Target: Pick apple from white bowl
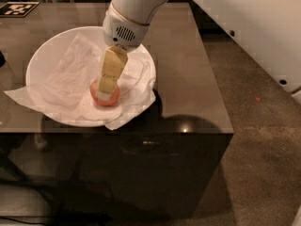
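Observation:
The small red-orange apple (114, 99) lies in the wide white bowl (38, 60), on a crumpled white paper sheet (70, 76) that lines the bowl and hangs over its front rim. The bowl stands on a dark table (183, 74) near its front edge. My gripper (104, 93), tan below a white wrist, reaches down from above and sits right over the apple, covering its top and middle. Only the apple's left, right and lower edges show around it.
A black-and-white marker tag (18, 8) lies at the table's back left corner. The table's right and front edges drop to a brown concrete floor (263, 140). My white arm (244, 22) crosses the upper right of the view.

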You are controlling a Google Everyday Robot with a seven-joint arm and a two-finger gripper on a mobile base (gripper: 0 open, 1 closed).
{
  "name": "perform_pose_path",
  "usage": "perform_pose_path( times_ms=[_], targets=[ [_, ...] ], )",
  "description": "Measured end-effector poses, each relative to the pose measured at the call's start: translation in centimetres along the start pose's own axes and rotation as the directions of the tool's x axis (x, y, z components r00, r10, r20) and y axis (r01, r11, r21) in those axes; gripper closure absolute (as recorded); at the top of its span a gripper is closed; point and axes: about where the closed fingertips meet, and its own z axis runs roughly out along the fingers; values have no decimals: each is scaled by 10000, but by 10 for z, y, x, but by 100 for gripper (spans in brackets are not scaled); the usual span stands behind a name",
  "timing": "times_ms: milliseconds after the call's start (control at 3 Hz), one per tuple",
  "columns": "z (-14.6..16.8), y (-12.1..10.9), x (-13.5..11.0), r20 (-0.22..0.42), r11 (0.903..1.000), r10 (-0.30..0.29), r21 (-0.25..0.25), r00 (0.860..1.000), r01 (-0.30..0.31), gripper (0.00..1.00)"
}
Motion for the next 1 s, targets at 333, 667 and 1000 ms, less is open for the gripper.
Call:
perform_pose_path(
  times_ms=[333, 667, 1000],
  targets=[
    [10, 0, -1, -369, 9997, -41, 221, 9993, 49, 0],
    [23, -10, 7, -753, 9990, 172, 436, 9970, -139, 0],
    [30, -17, 12, -932, 9984, 331, 491, 9951, -286, 0]
  ],
)
